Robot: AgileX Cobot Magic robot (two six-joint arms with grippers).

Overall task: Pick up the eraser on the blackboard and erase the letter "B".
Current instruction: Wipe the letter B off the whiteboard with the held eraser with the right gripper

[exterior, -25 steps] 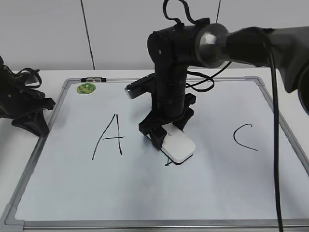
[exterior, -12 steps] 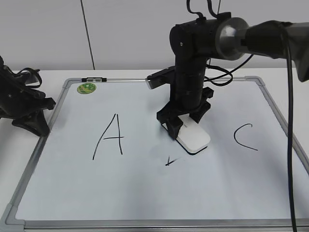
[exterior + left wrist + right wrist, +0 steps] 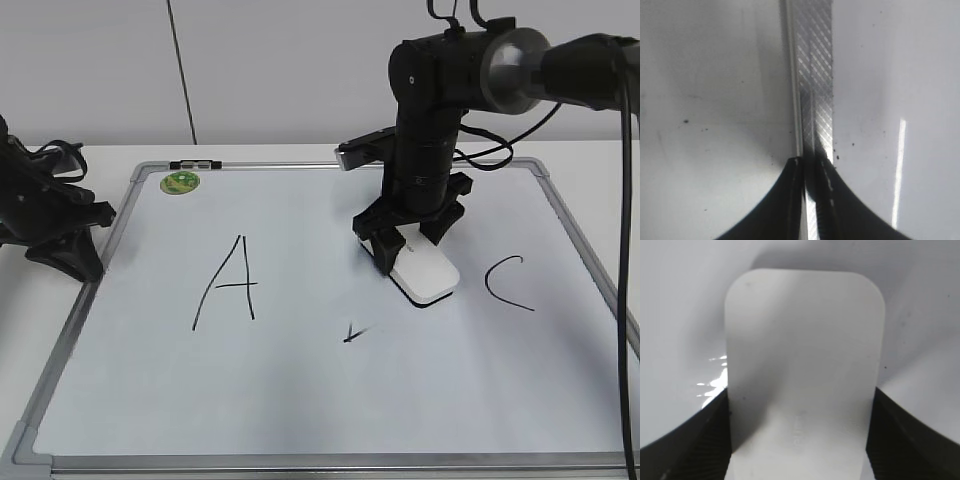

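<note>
Our right gripper [image 3: 408, 258] grips the white rounded plastic eraser [image 3: 425, 273] flat on the grey-framed white blackboard [image 3: 300, 400], long axis across the direction to the black remnant of the letter "B" [image 3: 350, 333], which lies down-left; the left gripper [image 3: 810, 200] is nearly closed.

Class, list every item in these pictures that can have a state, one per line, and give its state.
eraser: gripped, flat on the board, between B remnant and C
right pincer: shut on the eraser
left pincer: shut, empty, over the board's frame
letter "B": nearly erased, small mark left
letter A: intact
letter C: intact
green magnet: stuck at top-left corner
blackboard: lying flat
</note>
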